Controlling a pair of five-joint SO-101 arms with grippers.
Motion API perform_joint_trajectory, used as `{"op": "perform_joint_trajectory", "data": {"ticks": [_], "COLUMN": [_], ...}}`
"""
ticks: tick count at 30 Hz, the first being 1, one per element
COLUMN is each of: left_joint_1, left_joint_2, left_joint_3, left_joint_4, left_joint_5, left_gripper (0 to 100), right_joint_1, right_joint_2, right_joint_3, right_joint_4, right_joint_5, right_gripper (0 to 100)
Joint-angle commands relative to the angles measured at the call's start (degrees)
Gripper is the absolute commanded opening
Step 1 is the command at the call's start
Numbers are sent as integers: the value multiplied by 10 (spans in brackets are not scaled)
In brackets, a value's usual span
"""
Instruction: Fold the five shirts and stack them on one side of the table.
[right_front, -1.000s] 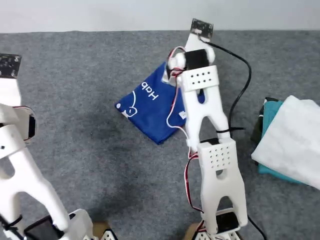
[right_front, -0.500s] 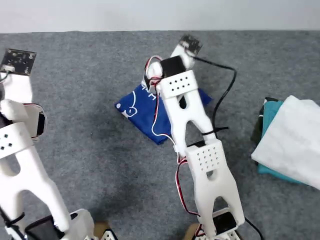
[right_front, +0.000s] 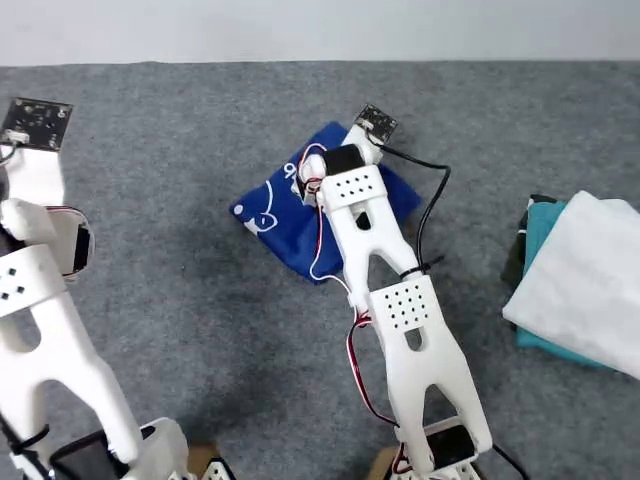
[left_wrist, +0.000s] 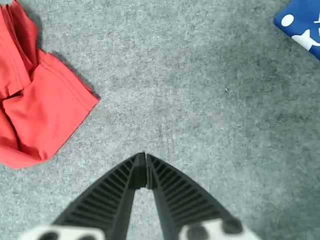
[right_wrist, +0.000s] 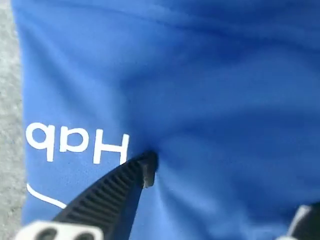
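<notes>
Left gripper (left_wrist: 145, 167), clenched on nothing, is hovering over the gray table (left_wrist: 200, 100) near a crumpled red shirt (left_wrist: 35, 105). A folded white shirt (right_front: 590, 270) is lying on a teal one (right_front: 543, 240) at the right. Farther out, the right gripper (right_wrist: 225, 195), spread wide, is pressing one fingertip (right_wrist: 147, 167) into the blue shirt (right_front: 285, 220).

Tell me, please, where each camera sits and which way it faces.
High view: fixed above the table, looking down at left arm, right arm, the blue shirt and a folded stack.
Left wrist view: on the left arm, looking down past its shut left gripper at a red shirt.
Right wrist view: on the right arm, close over the blue shirt, right gripper open.
Shared: all three show the blue shirt.
</notes>
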Motion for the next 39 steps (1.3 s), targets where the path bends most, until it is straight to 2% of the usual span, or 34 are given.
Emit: {"op": "perform_joint_trajectory", "data": {"ticks": [1,7,11,18,23,33,39], "left_joint_1": [0,1,1,1,2,2,2], "left_joint_2": [-12,-12,-12,-13,-14,-14,-13], "left_joint_3": [-1,-1,-1,-1,-1,-3,-4], "left_joint_4": [5,5,6,11,11,11,10], "left_joint_5": [-1,-1,-1,-1,-1,-4,-4], "left_gripper": [6,6,6,6,6,6,6], "right_joint_1": [6,7,7,15,29,95,135], "right_joint_2": [15,16,7,-5,-53,-209,-347], "right_joint_3": [-27,-33,-55,-192,-185,-180,-52], "right_joint_4": [-18,-13,24,139,189,190,189], "right_joint_5": [12,12,18,98,146,240,293], "right_gripper": [320,2,19,8,8,7,7]}}
